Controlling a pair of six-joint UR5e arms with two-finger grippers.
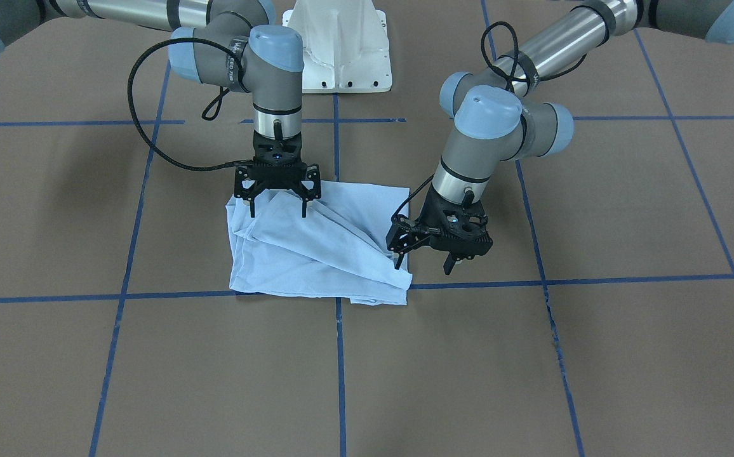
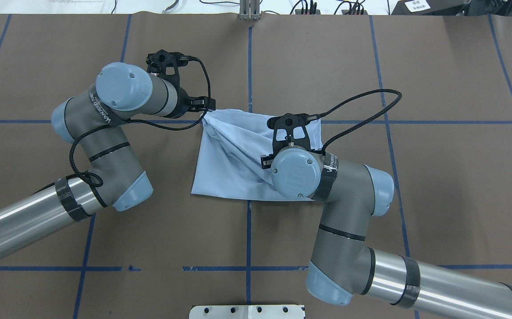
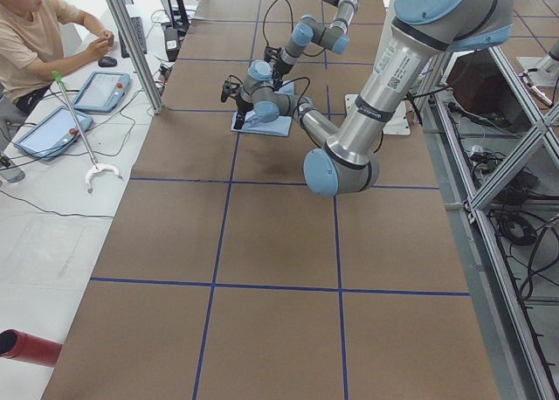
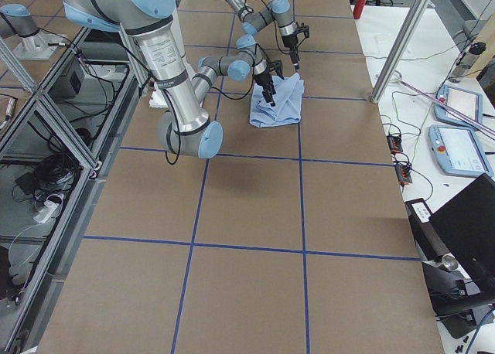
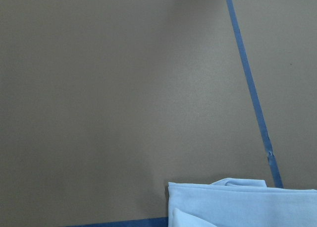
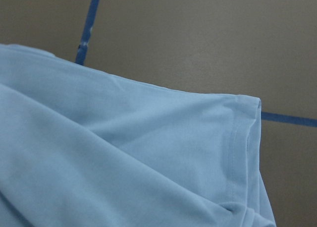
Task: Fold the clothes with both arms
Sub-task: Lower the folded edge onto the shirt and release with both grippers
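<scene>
The clothes are one light blue T-shirt (image 1: pixel 316 254), lying crumpled in a rough folded square on the brown table, also seen from overhead (image 2: pixel 229 168). A ridge of creases runs across it between the two grippers. My right gripper (image 1: pixel 278 211) is tilted over the shirt's back corner, open, its fingers straddling a raised fold. My left gripper (image 1: pixel 423 265) is tilted at the shirt's front corner on the other side, open, with one fingertip (image 1: pixel 397 263) above the fabric edge. The wrist views show only the shirt (image 6: pixel 124 152) (image 5: pixel 237 207) and the table, no fingers.
Blue tape lines (image 1: pixel 335 355) grid the brown table. The white pedestal base (image 1: pixel 341 51) stands behind the shirt. A person (image 3: pixel 35 33) sits at a side table with tablets beyond the table's far long edge. Metal framing (image 3: pixel 515 112) runs along the robot's side.
</scene>
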